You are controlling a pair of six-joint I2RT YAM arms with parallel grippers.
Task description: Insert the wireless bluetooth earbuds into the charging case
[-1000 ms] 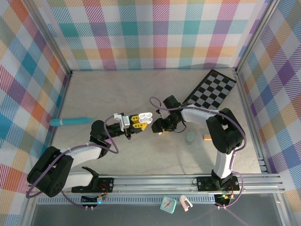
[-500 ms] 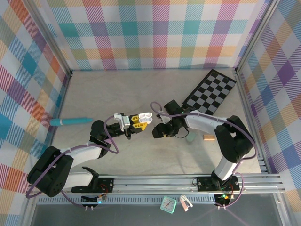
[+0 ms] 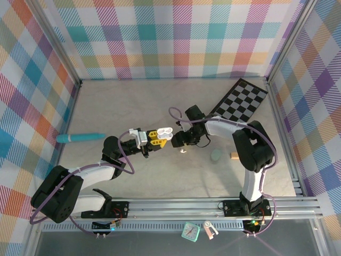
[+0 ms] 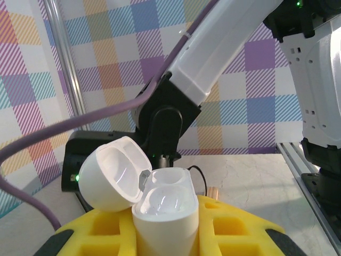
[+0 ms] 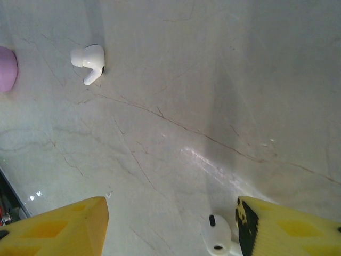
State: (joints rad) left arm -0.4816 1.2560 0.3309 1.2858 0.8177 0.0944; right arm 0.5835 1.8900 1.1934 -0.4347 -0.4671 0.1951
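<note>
My left gripper [image 3: 158, 137] is shut on the white charging case [image 3: 165, 131], holding it above the table with the lid flipped open. In the left wrist view the case [image 4: 166, 210] stands between the yellow fingers [image 4: 234, 229], its wells empty and its lid [image 4: 113, 173] tipped left. My right gripper [image 3: 178, 140] hovers just right of the case, open, pointing down at the table. One white earbud [image 5: 218, 240] lies beside its right finger [image 5: 290, 226], and the left finger [image 5: 53, 226] stands well clear. Another white earbud [image 5: 89, 60] lies farther off.
A lilac object [image 5: 6, 69] shows at the left edge of the right wrist view. A mint green case [image 3: 216, 155] and a small copper piece [image 3: 234, 156] lie right of the grippers. A checkerboard mat [image 3: 240, 101] is at the back right, a teal pen [image 3: 80, 137] at the left.
The right arm dipped toward the near side half a second ago, then came back up close to the case. The left gripper and the case have not moved.
</note>
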